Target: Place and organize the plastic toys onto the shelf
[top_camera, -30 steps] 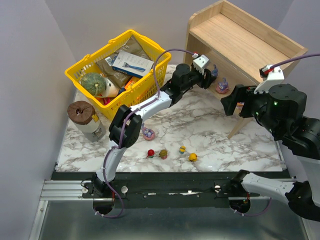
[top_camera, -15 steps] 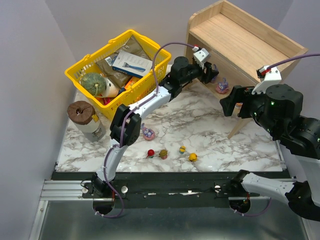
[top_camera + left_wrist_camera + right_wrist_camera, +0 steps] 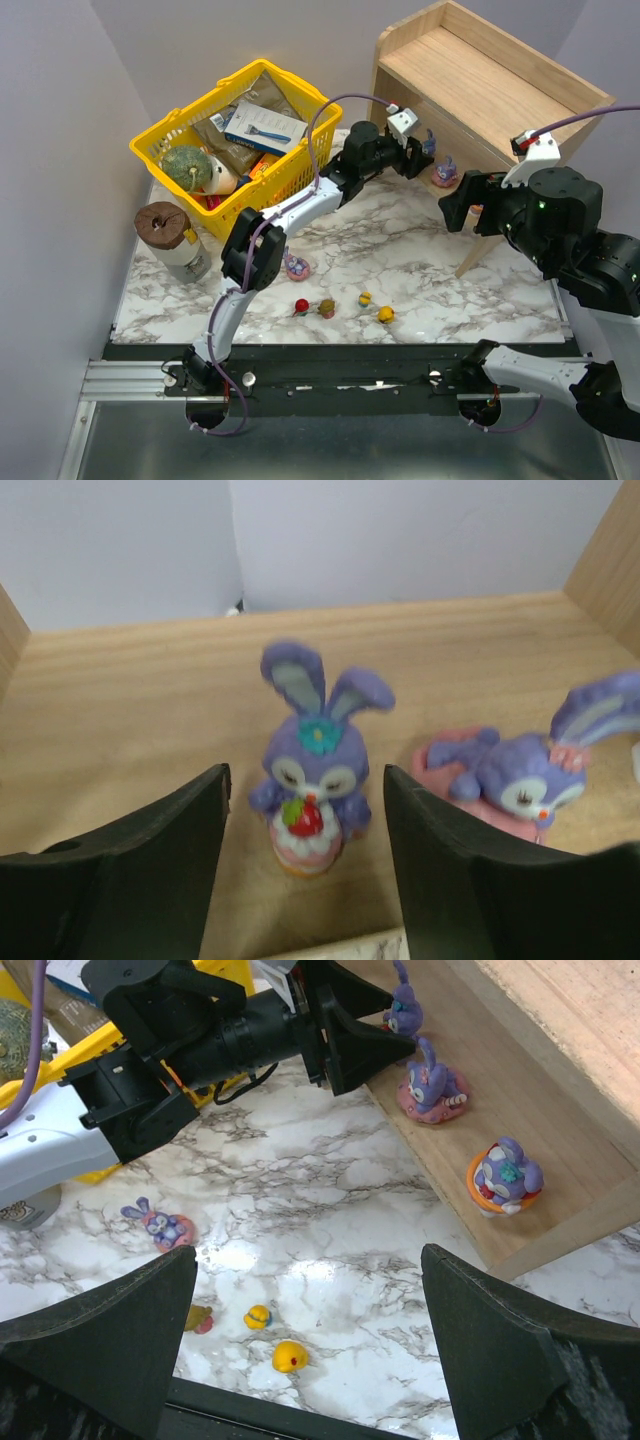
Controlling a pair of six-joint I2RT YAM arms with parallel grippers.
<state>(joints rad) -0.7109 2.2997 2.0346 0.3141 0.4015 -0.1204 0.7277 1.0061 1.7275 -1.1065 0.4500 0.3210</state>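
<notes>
The wooden shelf (image 3: 480,75) stands at the back right. My left gripper (image 3: 418,150) reaches into its lower tier (image 3: 130,710). It is open, its fingers (image 3: 170,850) either side of an upright purple bunny toy (image 3: 312,780) and not touching it. Beside it lies a second bunny on a pink base (image 3: 510,785), and a third in an orange cup (image 3: 505,1175) sits further along. On the table lie another bunny (image 3: 297,266), a red toy (image 3: 301,305), an olive one (image 3: 326,308) and two yellow ones (image 3: 365,298) (image 3: 385,315). My right gripper (image 3: 468,212) hovers open and empty by the shelf's front.
A yellow basket (image 3: 170,135) of groceries, with a green gourd (image 3: 187,167) in it, stands at the back left. A brown-lidded jar (image 3: 165,225) stands in front of it. The left arm stretches across the marble table (image 3: 400,250).
The left jaws have spread a little wider around the standing bunny, which stays on the shelf. The right arm has barely shifted.
</notes>
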